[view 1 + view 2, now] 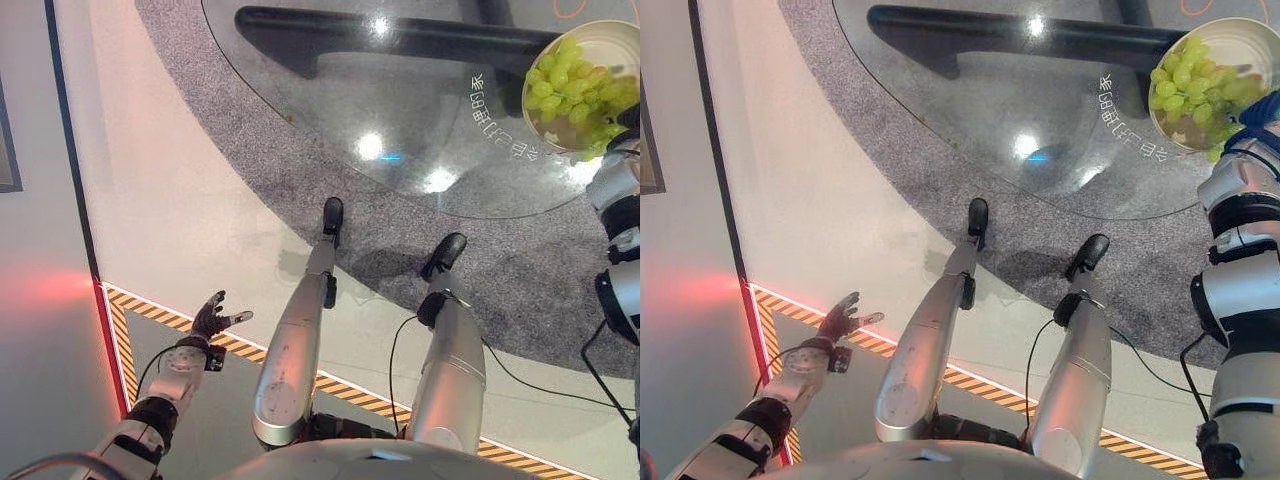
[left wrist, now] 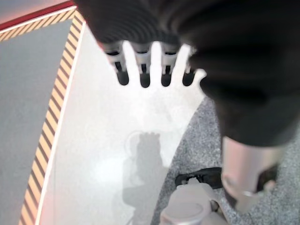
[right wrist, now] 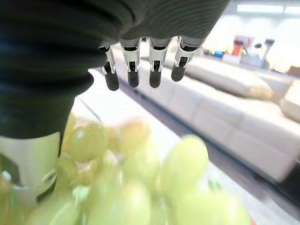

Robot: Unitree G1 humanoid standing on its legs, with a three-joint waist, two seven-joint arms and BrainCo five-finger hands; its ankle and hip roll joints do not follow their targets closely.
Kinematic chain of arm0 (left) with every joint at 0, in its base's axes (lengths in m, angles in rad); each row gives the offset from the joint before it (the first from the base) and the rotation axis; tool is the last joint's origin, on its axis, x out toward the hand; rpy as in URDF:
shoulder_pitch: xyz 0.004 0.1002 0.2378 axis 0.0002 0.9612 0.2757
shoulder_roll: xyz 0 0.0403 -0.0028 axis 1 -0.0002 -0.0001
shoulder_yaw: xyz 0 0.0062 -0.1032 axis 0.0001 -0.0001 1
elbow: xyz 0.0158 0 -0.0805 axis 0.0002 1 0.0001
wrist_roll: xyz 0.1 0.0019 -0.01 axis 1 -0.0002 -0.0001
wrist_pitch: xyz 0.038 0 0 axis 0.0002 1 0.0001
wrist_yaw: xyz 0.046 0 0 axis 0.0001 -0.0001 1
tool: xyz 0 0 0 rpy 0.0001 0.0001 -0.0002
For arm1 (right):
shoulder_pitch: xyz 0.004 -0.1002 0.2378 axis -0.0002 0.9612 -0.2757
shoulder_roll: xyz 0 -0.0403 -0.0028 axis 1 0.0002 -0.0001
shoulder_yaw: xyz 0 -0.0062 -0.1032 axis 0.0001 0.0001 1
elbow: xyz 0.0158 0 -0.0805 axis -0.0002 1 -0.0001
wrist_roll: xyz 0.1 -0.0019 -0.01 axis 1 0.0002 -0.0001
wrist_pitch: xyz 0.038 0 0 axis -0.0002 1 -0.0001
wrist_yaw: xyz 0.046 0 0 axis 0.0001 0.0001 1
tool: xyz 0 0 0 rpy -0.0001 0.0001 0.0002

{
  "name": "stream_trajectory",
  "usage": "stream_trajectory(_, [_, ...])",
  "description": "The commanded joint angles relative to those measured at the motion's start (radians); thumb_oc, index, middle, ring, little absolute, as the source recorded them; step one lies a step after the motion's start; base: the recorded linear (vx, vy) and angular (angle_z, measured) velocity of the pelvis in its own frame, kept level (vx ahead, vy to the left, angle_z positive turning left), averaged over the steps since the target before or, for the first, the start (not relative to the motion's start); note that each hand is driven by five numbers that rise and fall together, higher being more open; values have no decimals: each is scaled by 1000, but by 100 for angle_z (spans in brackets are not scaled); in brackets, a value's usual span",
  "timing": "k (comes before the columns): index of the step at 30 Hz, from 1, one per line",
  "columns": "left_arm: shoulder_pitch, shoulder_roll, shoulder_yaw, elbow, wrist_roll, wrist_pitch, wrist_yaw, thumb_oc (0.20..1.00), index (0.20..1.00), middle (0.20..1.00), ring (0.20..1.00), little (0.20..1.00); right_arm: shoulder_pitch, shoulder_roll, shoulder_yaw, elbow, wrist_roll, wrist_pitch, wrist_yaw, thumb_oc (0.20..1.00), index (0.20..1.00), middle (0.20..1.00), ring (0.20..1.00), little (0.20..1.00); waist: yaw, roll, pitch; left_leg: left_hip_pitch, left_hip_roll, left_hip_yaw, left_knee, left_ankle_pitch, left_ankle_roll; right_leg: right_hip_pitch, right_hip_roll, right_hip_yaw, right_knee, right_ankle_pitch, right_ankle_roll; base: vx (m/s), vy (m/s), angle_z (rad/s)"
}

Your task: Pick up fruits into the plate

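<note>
Right hand (image 3: 140,70), fingers relaxed and open, above green grapes (image 1: 575,95) in a plate (image 1: 600,35) on the glass table (image 1: 400,110); left hand (image 1: 212,318) open over the floor (image 1: 190,200).

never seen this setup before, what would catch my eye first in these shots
First, the bunch of green grapes piled in a pale plate at the far right edge of the round glass table; the right wrist view shows the right hand just above them, fingers straight. Next, the left hand hangs open and idle low on the left, over the floor by the yellow-black striped tape.
</note>
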Motion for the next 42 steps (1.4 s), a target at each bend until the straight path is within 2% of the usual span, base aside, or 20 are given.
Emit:
stream_trajectory(1, [114, -12, -57, -1, -5, 20, 15, 1000, 1000, 1000, 1000, 1000, -16, -138, 34, -58, -30, -137, -209, 1000, 1000, 1000, 1000, 1000, -19, 77, -31, -6, -82, 1, 123, -200, 24, 18, 91, -50, 89, -151, -33, 0, 0, 0])
stream_trajectory(3, [111, -16, -55, 16, -12, 11, 21, 1000, 1000, 1000, 1000, 1000, -3, -127, 12, -111, -50, -232, -276, 1000, 1000, 1000, 1000, 1000, -23, 69, -31, 8, -81, 1, 118, -203, 21, 32, 96, -50, 83, -151, -29, 0, 0, 0])
stream_trajectory(4, [110, -17, -54, 20, -12, 9, 23, 1000, 1000, 1000, 1000, 1000, 2, -122, 7, -122, -47, -258, -291, 1000, 1000, 1000, 1000, 1000, -24, 66, -31, 12, -80, 1, 117, -203, 20, 36, 97, -50, 80, -151, -28, -90, 16, -3])
stream_trajectory(5, [94, -21, -44, 26, -6, 8, 29, 1000, 1000, 1000, 1000, 1000, 7, -115, -6, -150, -45, -289, -302, 1000, 1000, 1000, 1000, 1000, -27, 63, -31, -6, -76, 5, 109, -173, 25, 23, 101, -64, 63, -116, -37, -100, 22, -4])
stream_trajectory(6, [89, -25, -40, 40, -2, 8, 37, 1000, 1000, 1000, 1000, 1000, 33, -102, -18, -173, -28, -335, -302, 1000, 1000, 1000, 1000, 1000, -31, 56, -31, 13, -74, 6, 101, -174, 24, 40, 105, -64, 54, -114, -37, -104, 23, -2])
stream_trajectory(9, [78, -32, -25, 75, 16, 2, 45, 1000, 1000, 1000, 1000, 1000, 101, -72, -43, -221, -8, -403, -285, 1000, 1000, 1000, 1000, 1000, -41, 39, -31, 53, -73, 7, 91, -179, 24, 77, 112, -62, 39, -113, -36, -46, 10, 0])
stream_trajectory(12, [53, -39, 4, 133, 36, -10, 53, 1000, 1000, 1000, 1000, 1000, 212, -25, -53, -305, -7, -461, -196, 1000, 1000, 1000, 1000, 1000, -61, 10, -31, 127, -72, 9, 80, -191, 24, 150, 116, -57, 14, -111, -33, -67, 34, 0])
stream_trajectory(15, [30, -37, 30, 175, 63, -9, 59, 1000, 1000, 1000, 1000, 1000, 309, 17, -60, -355, 2, -484, -122, 1000, 1000, 1000, 1000, 1000, -78, -11, -31, 198, -65, 13, 70, -202, 22, 218, 114, -55, -3, -112, -29, -41, 31, -1])
stream_trajectory(19, [-22, -19, 27, 252, 295, 1, 159, 1000, 1000, 1000, 1000, 1000, 516, 125, -98, -384, 74, -512, 52, 1000, 1000, 1000, 1000, 1000, -126, -55, -31, 374, -33, 23, 24, -216, 9, 396, 115, -23, -75, -101, -14, 43, 45, -4])
stream_trajectory(20, [-40, -20, 17, 266, 320, 39, 160, 1000, 1000, 1000, 1000, 1000, 606, 168, -99, -403, 104, -503, 120, 1000, 1000, 1000, 1000, 1000, -148, -75, -56, 431, -21, 31, -3, -221, 5, 456, 118, -10, -116, -93, -7, 105, 43, -9])
stream_trajectory(23, [-55, -31, 7, 295, 333, 54, 156, 1000, 1000, 1000, 1000, 1000, 712, 225, -99, -395, 93, -515, 185, 1000, 1000, 1000, 1000, 1000, -171, -96, -107, 485, -8, 43, -49, -217, -3, 518, 122, 0, -181, -75, 2, 107, 17, -18])
stream_trajectory(25, [-45, -45, 16, 303, 326, 48, 176, 1000, 1000, 1000, 1000, 1000, 803, 264, -98, -393, 96, -513, 274, 1000, 1000, 1000, 1000, 1000, -182, -116, -150, 536, 2, 57, -89, -214, -7, 565, 120, 6, -236, -52, 15, 95, -11, -21])
stream_trajectory(28, [-30, -59, 47, 309, 324, 44, 179, 1000, 1000, 1000, 1000, 1000, 895, 319, -94, -374, 87, -532, 342, 1000, 1000, 1000, 1000, 1000, -192, -140, -196, 576, 20, 84, -106, -215, -11, 603, 116, 6, -268, -38, 25, 59, -28, -22])
stream_trajectory(29, [-31, -63, 56, 318, 339, 44, 171, 1000, 1000, 1000, 1000, 1000, 913, 341, -87, -355, 112, -511, 387, 1000, 1000, 1000, 1000, 1000, -196, -146, -210, 586, 29, 96, -109, -216, -13, 611, 118, 6, -271, -38, 25, -25, -13, -15])
stream_trajectory(33, [-19, -81, 56, 355, 401, 54, 154, 1000, 1000, 1000, 1000, 1000, 977, 423, -111, -232, 238, -434, 475, 1000, 1000, 1000, 1000, 1000, -207, -153, -256, 634, 56, 120, -142, -205, -22, 659, 123, -5, -294, -39, 26, 8, -12, -12])
stream_trajectory(39, [2, -102, 69, 406, 443, 45, 148, 1000, 1000, 1000, 1000, 1000, 1038, 512, -202, -1, 370, -373, 588, 1000, 1000, 1000, 1000, 1000, -216, -147, -325, 691, 77, 154, -171, -196, -33, 722, 109, -14, -332, -33, 34, 50, 9, -13])
stream_trajectory(42, [18, -116, 78, 429, 465, 44, 132, 1000, 1000, 1000, 1000, 1000, 1058, 544, -265, 87, 433, -282, 619, 1000, 1000, 1000, 1000, 1000, -218, -141, -364, 721, 79, 166, -172, -205, -31, 751, 105, -18, -341, -36, 34, 84, 15, -13])
